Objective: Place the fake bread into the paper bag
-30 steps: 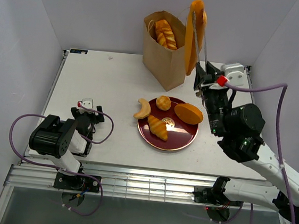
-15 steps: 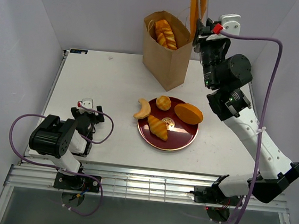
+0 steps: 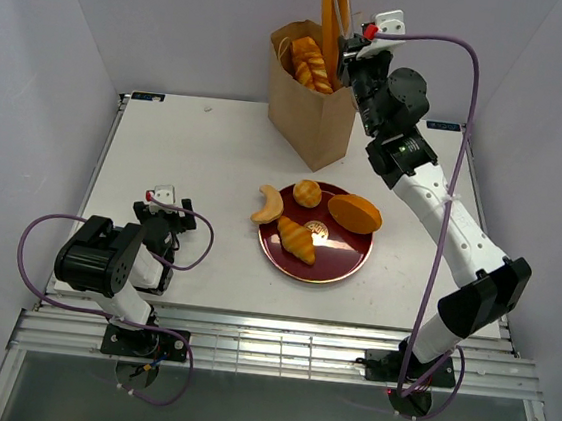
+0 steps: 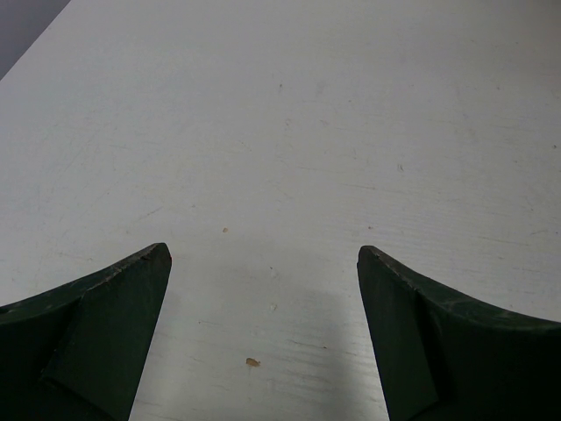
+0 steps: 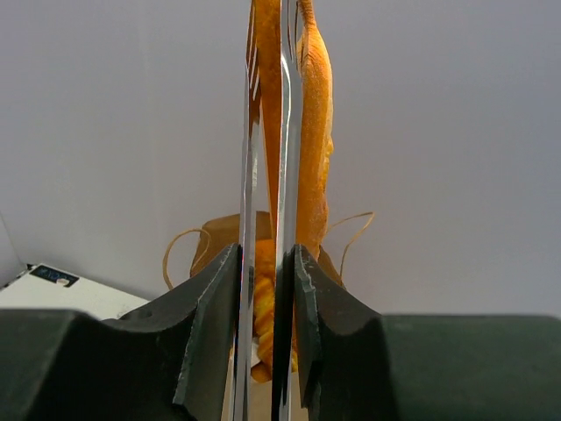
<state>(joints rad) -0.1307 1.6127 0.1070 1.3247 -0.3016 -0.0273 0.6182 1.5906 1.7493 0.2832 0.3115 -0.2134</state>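
Right hand (image 3: 350,52) is raised at the far side and clamped on a pair of thin metal tongs (image 5: 287,132). The tongs pinch the long glossy orange toy baguette (image 3: 333,5), which stands upright and runs out of the top of the overhead view. In that view the baguette lines up with the right part of the mouth of the tall brown kraft-paper bag (image 3: 312,108). We cannot tell whether its lower end is already inside. The wrist view shows the bag's rim and thin twisted handles behind the tongs and the baguette (image 5: 314,132), low in that view, with the hand's fingers (image 5: 210,307) pressed against the tong blades on both sides. A braided golden loaf (image 3: 310,63) sits in the bag, its top poking above the rim. The bag stands upright at the far middle of the white tabletop (image 3: 196,161). Near of it is the dark red round plate (image 3: 340,267), carrying a small round bun (image 3: 307,193), an orange oval loaf (image 3: 354,214) and a brown croissant (image 3: 296,239). A pale crescent roll (image 3: 268,205) lies on the plate's left rim, partly overhanging it. Left hand (image 4: 263,254) is parked near-left, low over bare tabletop, fingers apart and nothing between them.
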